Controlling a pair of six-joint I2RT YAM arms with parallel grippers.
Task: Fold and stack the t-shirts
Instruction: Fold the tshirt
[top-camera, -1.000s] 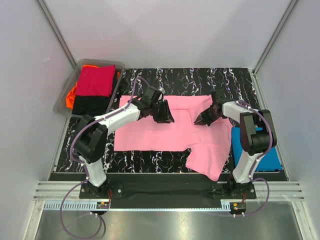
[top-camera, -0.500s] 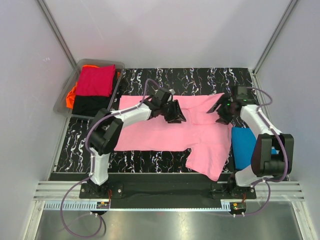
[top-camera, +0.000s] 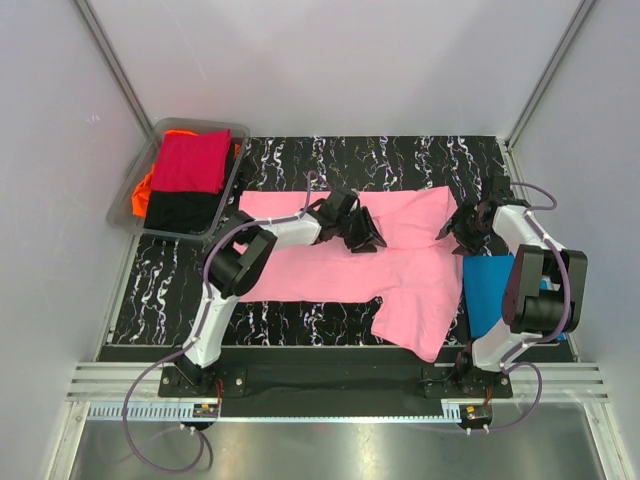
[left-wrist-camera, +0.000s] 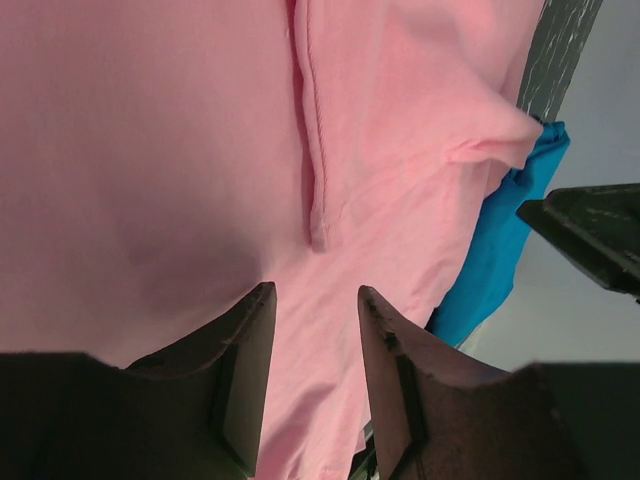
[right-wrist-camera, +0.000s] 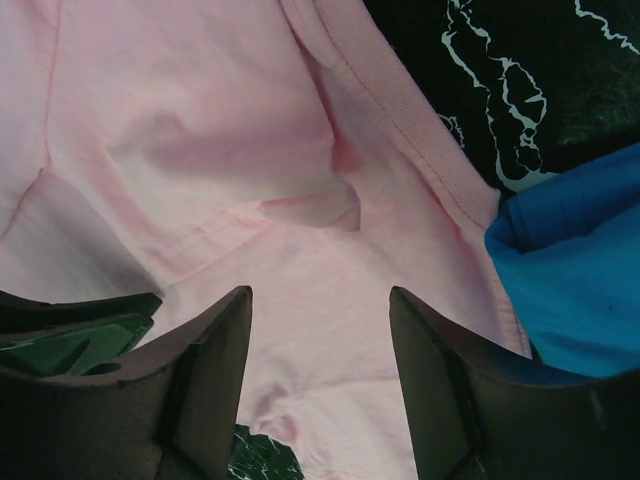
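Top external: pink t-shirt (top-camera: 330, 270) on black veined table (top-camera: 400, 160), perhaps panelled walls (top-camera: 330, 60).

1. The left arm (top-camera: 213, 318) and the right arm (top-camera: 487, 338) look like twins, with white shells on the long links and bulky black housings at the joints.
2. Each rises from a small dark base, one on the left (top-camera: 195, 380) and one on the right (top-camera: 470, 378).
3. A thin purple cable (top-camera: 125, 420) loops out near the left base. A matching one (top-camera: 537, 385) hangs by the right.
4. The left gripper (top-camera: 370, 238) is all black. Its fingers (left-wrist-camera: 245, 380) are dark wedges narrowing to blunt tips.
5. The right gripper (top-camera: 452, 228) has the same dark wedge fingers (right-wrist-camera: 215, 380), with the left gripper's dark fingertip showing beside one.
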